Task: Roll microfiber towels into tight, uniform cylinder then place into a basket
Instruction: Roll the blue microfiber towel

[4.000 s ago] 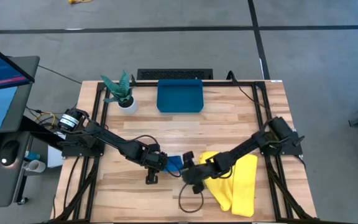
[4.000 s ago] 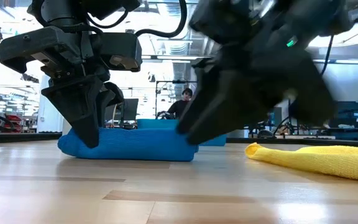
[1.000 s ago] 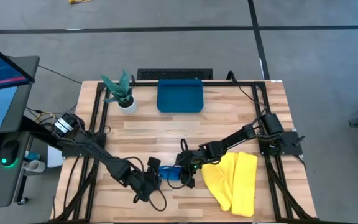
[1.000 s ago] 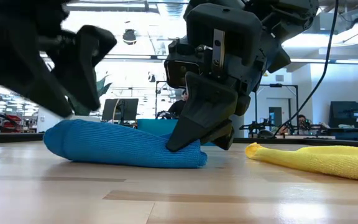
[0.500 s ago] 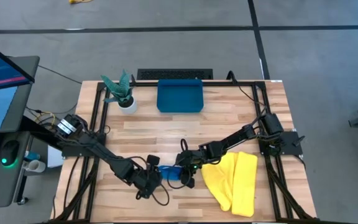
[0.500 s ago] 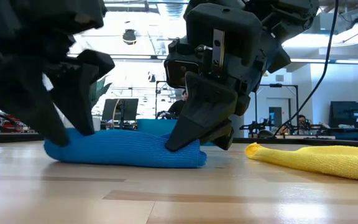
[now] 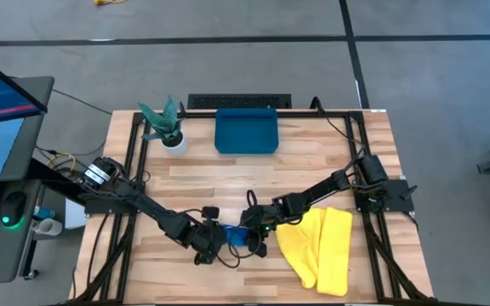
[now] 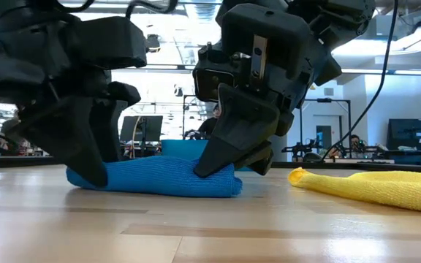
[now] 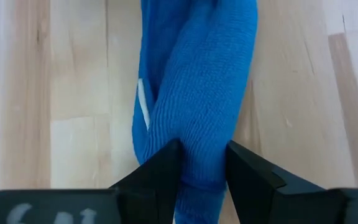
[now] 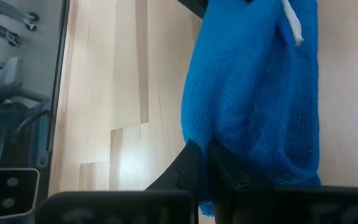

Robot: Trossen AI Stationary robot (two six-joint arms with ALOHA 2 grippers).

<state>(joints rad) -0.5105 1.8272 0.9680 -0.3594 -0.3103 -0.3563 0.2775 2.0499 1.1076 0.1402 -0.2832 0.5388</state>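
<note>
I have the rolled medium-blue microfiber towel (image 7: pixel 233 235) lying on the pale wooden table (image 7: pixel 330 161), low and centre in the overhead frame. My left gripper (image 9: pixel 201 163) sits at the roll's left end with its two dark fingers (image 9: pixel 160 168) pressed against either side of the cloth, so it is grasping the blue towel there. My right gripper (image 8: pixel 232 164) is on the roll's right end, tips pinched together on a fold of the blue fabric, clenched on it; in the level view it fills the centre of the frame.

The bright yellow microfiber towel (image 7: pixel 321 248) lies loosely folded at lower right of the overhead frame, just beside the right arm. The shallow teal-blue plastic basket (image 7: pixel 246 131) sits at top centre of the table, well apart from both towels, with a small white plant pot (image 7: pixel 174 143) to its left.
</note>
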